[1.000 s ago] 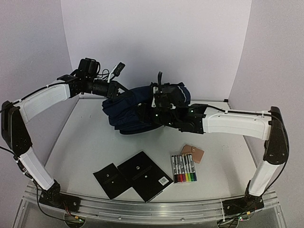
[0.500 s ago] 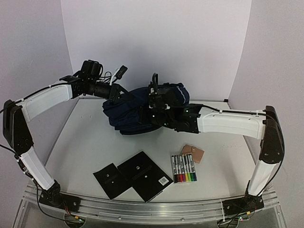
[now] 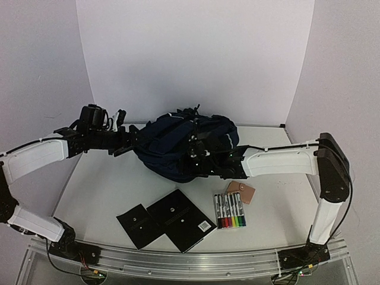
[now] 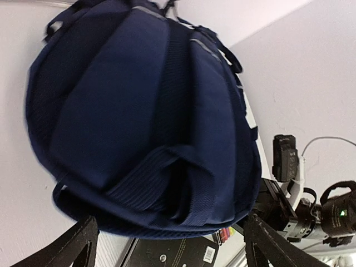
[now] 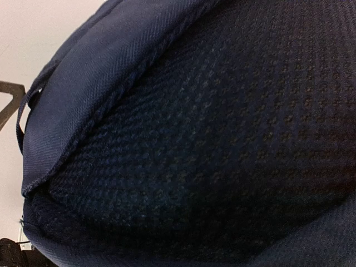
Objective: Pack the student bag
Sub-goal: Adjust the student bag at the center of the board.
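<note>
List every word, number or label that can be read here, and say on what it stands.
No text can be read.
Marker pack: print on the barrels, too small to read.
White sticker on a black notebook: looks like a barcode, too small.
Student bag: no lettering shows.

Flat on the white table (image 3: 107,178), toward the near edge: small black notebook (image 3: 139,224) touching a larger black notebook (image 3: 181,219), possibly folders; just right, pack of coloured markers (image 3: 229,211); just beyond, tan pouch (image 3: 240,191).
</note>
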`<act>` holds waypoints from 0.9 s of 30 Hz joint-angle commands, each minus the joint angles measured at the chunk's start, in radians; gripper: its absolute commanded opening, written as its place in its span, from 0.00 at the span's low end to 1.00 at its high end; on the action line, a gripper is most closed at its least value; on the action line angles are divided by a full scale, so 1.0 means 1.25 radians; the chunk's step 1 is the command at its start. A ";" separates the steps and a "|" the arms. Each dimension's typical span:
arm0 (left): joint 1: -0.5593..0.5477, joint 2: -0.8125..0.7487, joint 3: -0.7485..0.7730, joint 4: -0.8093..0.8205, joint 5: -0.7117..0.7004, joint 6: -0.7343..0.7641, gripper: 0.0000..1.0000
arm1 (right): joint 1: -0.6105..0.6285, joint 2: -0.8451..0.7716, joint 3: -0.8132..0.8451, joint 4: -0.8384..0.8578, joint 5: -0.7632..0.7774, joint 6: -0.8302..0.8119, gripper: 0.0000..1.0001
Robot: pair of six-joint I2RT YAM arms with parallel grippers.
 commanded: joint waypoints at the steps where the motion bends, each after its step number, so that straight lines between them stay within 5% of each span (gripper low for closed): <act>1: 0.016 -0.083 -0.141 0.139 -0.129 -0.243 0.93 | -0.009 0.000 -0.012 0.145 -0.038 0.038 0.00; 8: 0.019 -0.044 -0.234 0.299 -0.084 -0.365 0.94 | -0.010 0.002 -0.029 0.164 -0.061 0.049 0.00; 11: 0.019 -0.011 -0.235 0.337 -0.067 -0.379 0.87 | -0.010 0.000 -0.032 0.170 -0.065 0.052 0.00; 16: 0.019 0.052 -0.229 0.404 -0.032 -0.409 0.60 | -0.010 -0.009 -0.044 0.181 -0.068 0.054 0.00; 23: 0.031 0.090 -0.213 0.438 -0.059 -0.411 0.05 | -0.010 -0.052 -0.101 0.185 -0.068 0.073 0.00; 27: 0.082 0.086 -0.172 0.402 -0.048 -0.374 0.00 | -0.010 -0.094 -0.177 0.186 -0.073 0.100 0.00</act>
